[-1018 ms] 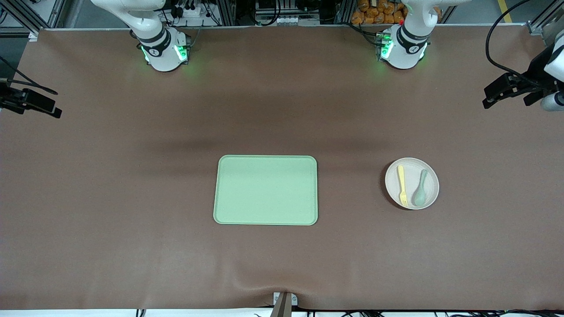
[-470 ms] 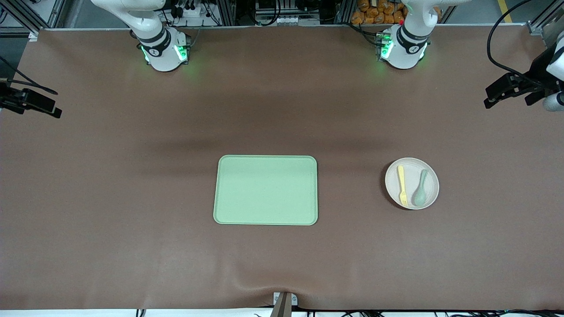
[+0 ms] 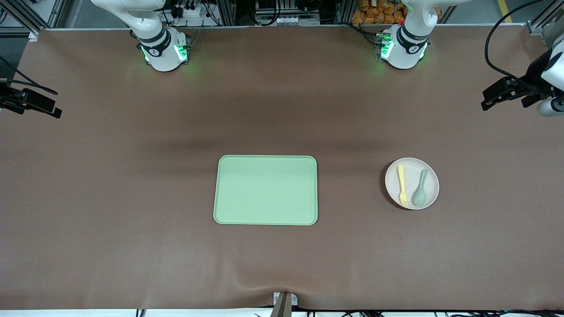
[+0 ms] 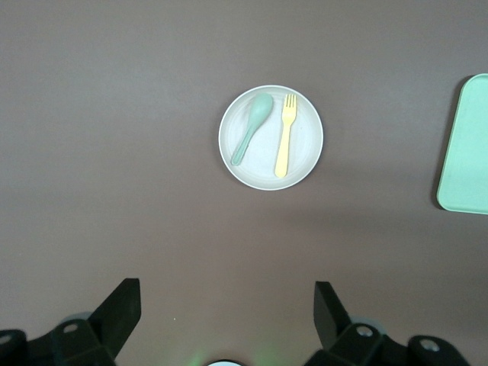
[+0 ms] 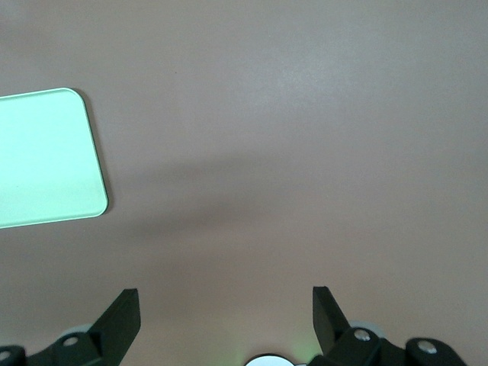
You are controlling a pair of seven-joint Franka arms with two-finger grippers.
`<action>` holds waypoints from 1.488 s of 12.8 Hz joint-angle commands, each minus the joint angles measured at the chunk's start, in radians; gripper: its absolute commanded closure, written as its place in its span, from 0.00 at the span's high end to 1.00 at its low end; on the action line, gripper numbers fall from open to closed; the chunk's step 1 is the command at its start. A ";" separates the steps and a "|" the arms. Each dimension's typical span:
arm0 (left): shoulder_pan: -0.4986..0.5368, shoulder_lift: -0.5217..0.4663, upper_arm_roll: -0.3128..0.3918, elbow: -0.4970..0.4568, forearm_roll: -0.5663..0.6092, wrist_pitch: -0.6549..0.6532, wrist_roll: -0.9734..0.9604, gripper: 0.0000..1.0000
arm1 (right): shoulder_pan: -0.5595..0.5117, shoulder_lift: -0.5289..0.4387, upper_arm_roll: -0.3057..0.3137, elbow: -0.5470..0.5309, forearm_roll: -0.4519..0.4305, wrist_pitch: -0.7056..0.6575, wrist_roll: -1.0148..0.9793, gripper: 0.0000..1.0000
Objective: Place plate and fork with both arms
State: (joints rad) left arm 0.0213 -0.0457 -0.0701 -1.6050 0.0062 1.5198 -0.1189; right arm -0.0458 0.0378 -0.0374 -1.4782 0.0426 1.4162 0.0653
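Lying flat near the middle of the brown table (image 3: 132,198), the light green tray (image 3: 265,190) is taken as the landmark. It is rectangular with rounded corners and a low raised rim, and its matte surface is bare. Wide stretches of bare table are seen around all four of its edges.

The plate (image 3: 412,166) is set toward the left arm's end of the table from the tray, well apart from it and about level with it. It is round, cream, shallow and raised at the rim. On it the fork (image 3: 402,185), pale yellow and plastic in look, is laid on the half closer to the tray. A pale green spoon (image 3: 421,189) is laid just beside the fork on the other half. Bare table is seen all round the plate.

The table cover is smooth, with a slight ripple at its front edge. No legible writing is seen on any item.

The left gripper (image 4: 227,309) is held high over the table at the left arm's end, fingers spread wide, nothing between them. The right gripper (image 5: 226,314) is held over bare table toward the right arm's end from the tray, fingers likewise spread and empty.
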 commanded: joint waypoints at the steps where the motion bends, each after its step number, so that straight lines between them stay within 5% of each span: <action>1: 0.015 0.003 0.001 -0.024 0.020 0.032 0.008 1.00 | -0.005 0.004 0.001 0.007 0.003 -0.009 -0.006 1.00; 4: 0.019 0.015 0.001 -0.084 0.020 0.124 0.008 1.00 | -0.003 0.004 0.001 0.007 0.003 -0.009 -0.006 1.00; 19: 0.062 0.311 0.001 -0.087 0.024 0.390 0.010 1.00 | -0.006 0.007 -0.001 0.010 0.003 -0.017 -0.009 1.00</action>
State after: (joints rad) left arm 0.0807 0.2439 -0.0654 -1.6975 0.0087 1.8845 -0.1169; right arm -0.0458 0.0423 -0.0376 -1.4789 0.0426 1.4154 0.0653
